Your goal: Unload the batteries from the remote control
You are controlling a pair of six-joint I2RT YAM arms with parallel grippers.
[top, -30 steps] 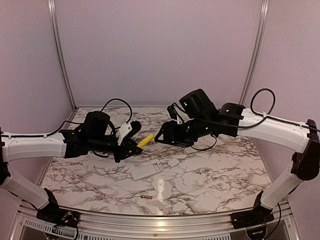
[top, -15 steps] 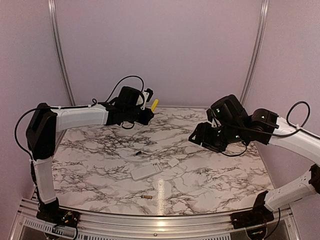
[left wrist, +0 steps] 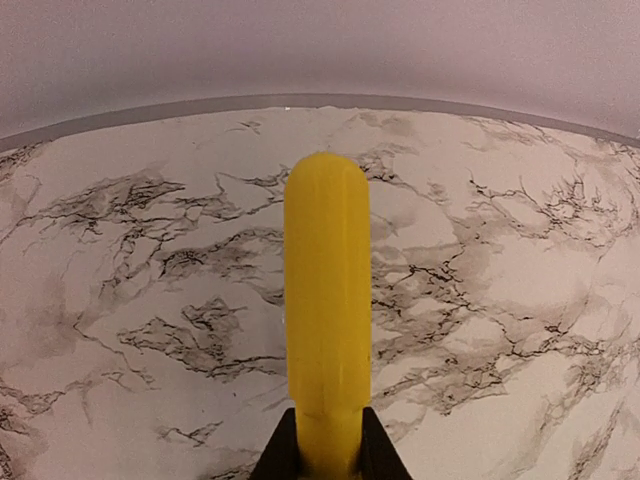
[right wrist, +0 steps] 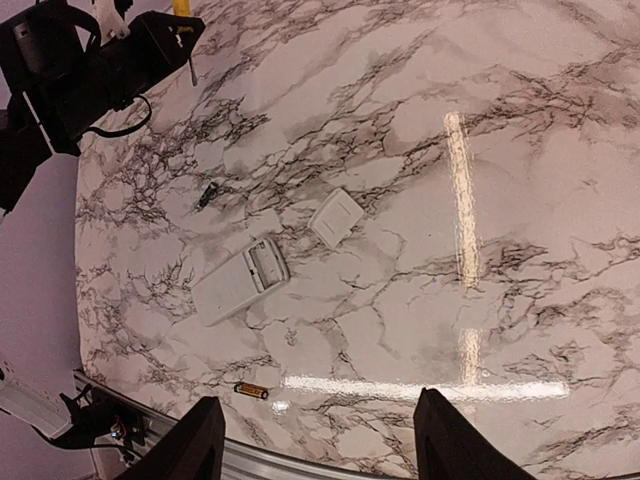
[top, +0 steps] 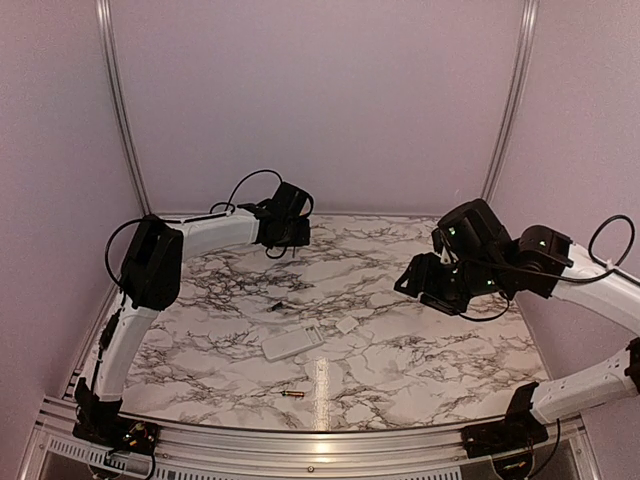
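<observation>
Left end effector (left wrist: 325, 462): pressed shut on yellow screwdriver handle (left wrist: 326, 320); handle runs up frame centre over marble desk (left wrist: 120, 300). Top view: this end effector at upper centre-left, by desk's back edge.

Right end effector (right wrist: 318, 425): fingers spread at frame bottom, holding nothing, above desk.

Remote control (right wrist: 238, 282): flat on desk, left of centre in right wrist view; battery recess (right wrist: 267, 262) uncovered at its upper-right end.

White cover (right wrist: 336, 217): up-right of remote, apart.

Gold battery (right wrist: 250, 390): on desk, lower left, near front edge.

Dark battery (right wrist: 207, 194): on desk, above-left of remote.
</observation>
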